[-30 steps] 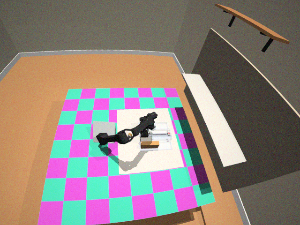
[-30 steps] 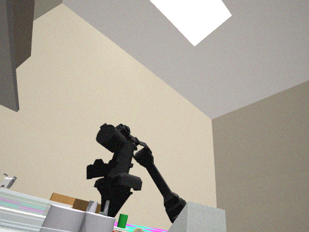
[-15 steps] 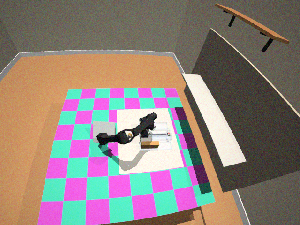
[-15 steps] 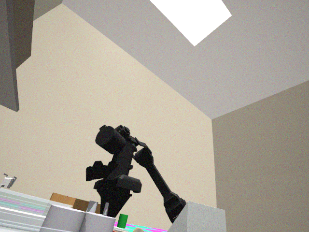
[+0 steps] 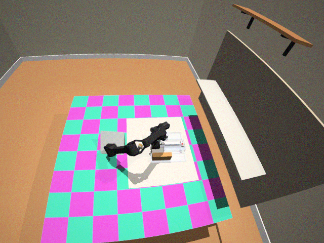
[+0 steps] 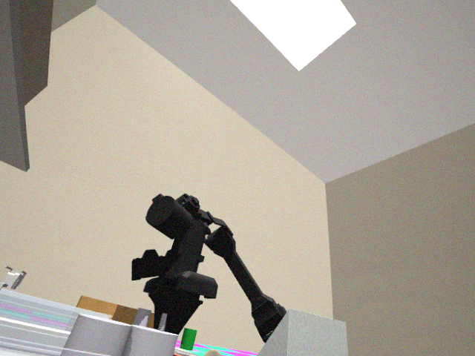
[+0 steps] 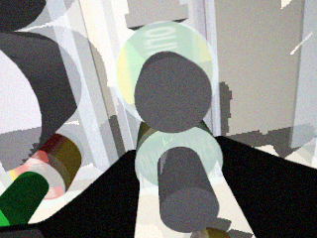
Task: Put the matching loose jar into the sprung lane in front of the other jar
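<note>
My gripper (image 7: 175, 150) is shut on a clear jar with a dark grey knob-like top (image 7: 188, 203), seen from above in the wrist view. A matching jar (image 7: 170, 94), pale green and yellow with a dark grey top, stands beyond it between the clear lane walls (image 7: 214, 55). The grey pusher plate (image 7: 156, 14) is right behind that jar. In the wrist view the held jar overlaps the near edge of the lane jar; whether they touch, and how high its base is, I cannot tell. The low front stop is hidden. In the top view the gripper covers the lane's front.
A jar with a green top (image 7: 25, 198) (image 6: 188, 339) is left of my fingers. Large pale cylinders (image 6: 99, 334) stand by the clear rack. A brown block (image 5: 161, 156) lies on the rack's side lane. A grey block (image 5: 112, 139) is left of the white mat (image 5: 162, 175).
</note>
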Controlling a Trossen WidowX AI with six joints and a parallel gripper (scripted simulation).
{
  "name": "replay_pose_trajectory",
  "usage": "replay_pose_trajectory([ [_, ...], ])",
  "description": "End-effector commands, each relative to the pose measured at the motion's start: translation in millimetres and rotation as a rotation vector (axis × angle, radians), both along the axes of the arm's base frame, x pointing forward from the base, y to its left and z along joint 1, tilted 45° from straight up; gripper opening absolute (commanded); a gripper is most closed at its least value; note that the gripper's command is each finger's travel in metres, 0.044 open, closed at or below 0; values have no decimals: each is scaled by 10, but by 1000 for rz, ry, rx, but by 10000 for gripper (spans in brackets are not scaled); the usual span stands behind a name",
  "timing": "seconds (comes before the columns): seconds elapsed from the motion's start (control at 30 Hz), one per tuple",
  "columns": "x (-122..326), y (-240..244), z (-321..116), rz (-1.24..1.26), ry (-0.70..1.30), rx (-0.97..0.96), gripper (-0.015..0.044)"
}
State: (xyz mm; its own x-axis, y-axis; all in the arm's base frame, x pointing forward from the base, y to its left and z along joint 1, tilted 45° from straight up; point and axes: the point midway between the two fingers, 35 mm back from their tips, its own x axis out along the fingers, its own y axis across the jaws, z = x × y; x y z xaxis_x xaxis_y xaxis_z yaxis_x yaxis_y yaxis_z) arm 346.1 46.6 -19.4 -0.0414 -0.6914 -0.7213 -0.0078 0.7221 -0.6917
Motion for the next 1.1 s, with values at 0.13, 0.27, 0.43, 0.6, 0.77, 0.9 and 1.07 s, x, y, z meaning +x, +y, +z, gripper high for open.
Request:
replay_pose_trajectory([
  [0.13, 16, -12, 9, 7, -12, -8, 0],
  [0.27, 9, -12, 9, 7, -12, -8, 0],
  [0.43, 1, -12, 9, 7, -12, -8, 0],
  [0.6, -7, -12, 9, 7, -12, -8, 0],
  [0.77, -16, -12, 9, 7, -12, -8, 0],
  [0.9, -23, -11, 9, 7, -12, -8, 0],
  [1.07, -31, -11, 9, 7, -12, -8, 0],
])
